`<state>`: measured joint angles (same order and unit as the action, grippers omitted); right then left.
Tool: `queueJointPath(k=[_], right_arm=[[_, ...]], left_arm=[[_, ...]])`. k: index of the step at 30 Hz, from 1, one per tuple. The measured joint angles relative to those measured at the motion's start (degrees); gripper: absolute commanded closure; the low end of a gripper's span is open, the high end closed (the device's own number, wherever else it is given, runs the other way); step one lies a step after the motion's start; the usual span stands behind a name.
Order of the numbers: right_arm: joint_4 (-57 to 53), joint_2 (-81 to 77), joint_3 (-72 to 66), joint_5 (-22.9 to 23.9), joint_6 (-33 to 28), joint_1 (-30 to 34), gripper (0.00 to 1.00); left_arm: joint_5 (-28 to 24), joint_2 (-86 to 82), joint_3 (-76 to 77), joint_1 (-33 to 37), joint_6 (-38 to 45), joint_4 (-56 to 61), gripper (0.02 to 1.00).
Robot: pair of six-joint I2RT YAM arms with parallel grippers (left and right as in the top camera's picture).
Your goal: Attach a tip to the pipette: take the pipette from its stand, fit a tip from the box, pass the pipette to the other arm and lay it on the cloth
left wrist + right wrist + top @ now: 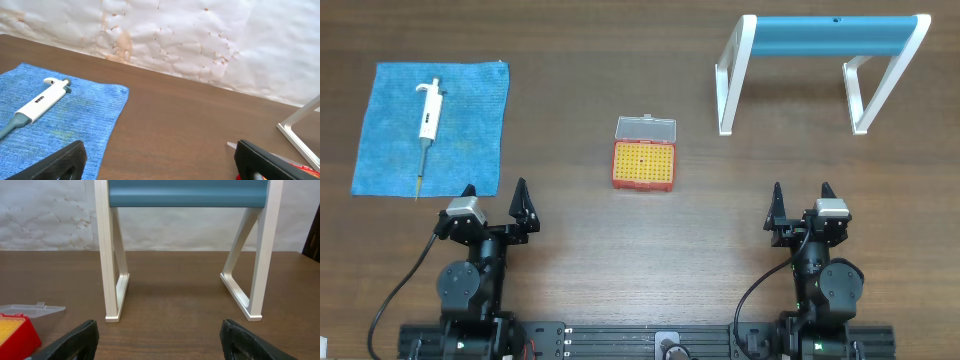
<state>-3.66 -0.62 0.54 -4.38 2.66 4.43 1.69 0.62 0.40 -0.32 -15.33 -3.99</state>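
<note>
The pipette (428, 118) lies flat on the blue cloth (475, 100), well left of the tip box (643, 165), with a yellow tip (419, 184) on its end; on this evidence the task appears complete. The stand (835, 35) sits beyond the box, to its right. The left gripper (495, 187) and right gripper (801, 188) rest either side of the box, nearer the bases, with jaws wide and holding nothing, presumably parked. The top view gives the fitted tip and the layout. The left wrist view gives the pipette's head lying on the weave.
</note>
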Motion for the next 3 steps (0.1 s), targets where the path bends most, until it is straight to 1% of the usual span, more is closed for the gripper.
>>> queueJointPath(k=[3], right_arm=[[0.0, 0.0, 0.0, 0.0, 0.0, 0.0, 0.207]], left_arm=[[0.0, 0.0, 0.0, 0.0, 0.0, 0.0, 0.066]])
